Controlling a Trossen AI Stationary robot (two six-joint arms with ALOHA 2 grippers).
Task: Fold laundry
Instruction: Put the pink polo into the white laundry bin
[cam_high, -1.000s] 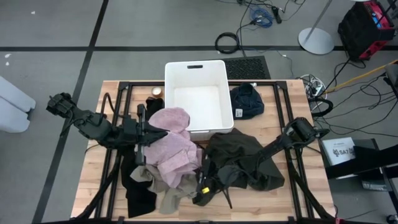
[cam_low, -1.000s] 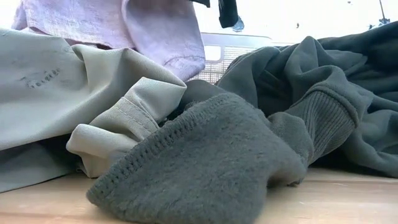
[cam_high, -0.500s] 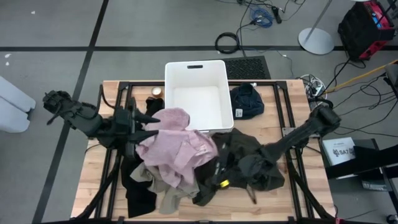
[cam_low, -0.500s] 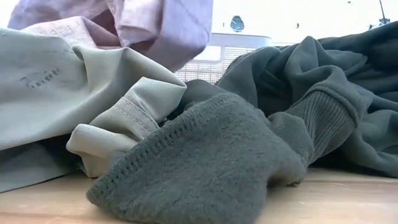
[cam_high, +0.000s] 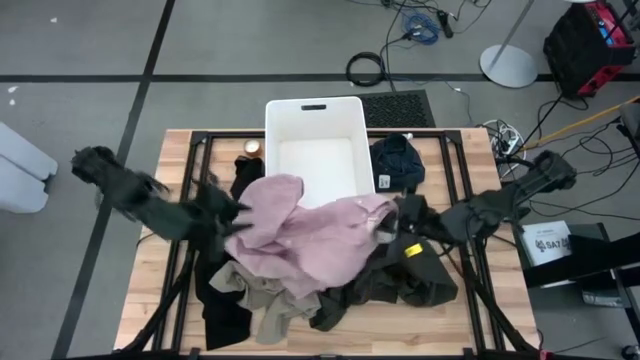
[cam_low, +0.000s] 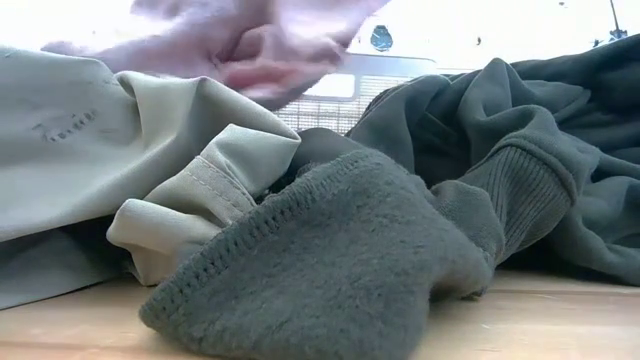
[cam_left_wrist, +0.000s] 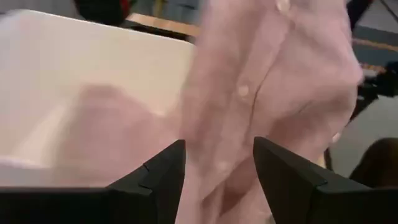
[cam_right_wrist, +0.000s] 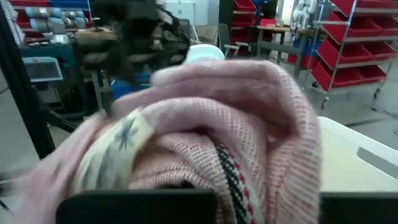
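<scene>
In the high view the pale pink garment (cam_high: 310, 240) lay stretched across the middle of the frame, over the beige-tan garment (cam_high: 262, 305) and the dark olive-grey garment (cam_high: 420, 275), just below the white bin (cam_high: 315, 150); the navy blue garment (cam_high: 398, 160) sat to the bin's right and a black garment (cam_high: 222, 305) at the lower left. The left tool (cam_high: 228, 212) stood at the pink cloth's left edge and the right tool (cam_high: 400, 235) at its right edge, where it looked clamped on that cloth. To do the step well, I judged the pink piece should be lifted clear of the heap and laid flat on bare surface (cam_high: 180, 150) before any fold. In the low view the pink cloth (cam_low: 270, 40) hung at the upper middle, above the beige-tan (cam_low: 120, 150) and olive-grey (cam_low: 330, 260) folds, so it could drag them unless raised higher. In the left wrist view the left tool's fingers (cam_left_wrist: 163, 171) stood apart with pink cloth (cam_left_wrist: 273, 81) between and beyond them, not pinched; a fresh grasp at a corner or seam seemed wise. In the right wrist view pink knit (cam_right_wrist: 205, 118) filled the lower middle of the frame, bunched at the tool, fingers together on it; I judged so thick a bunch would not spread evenly.
</scene>
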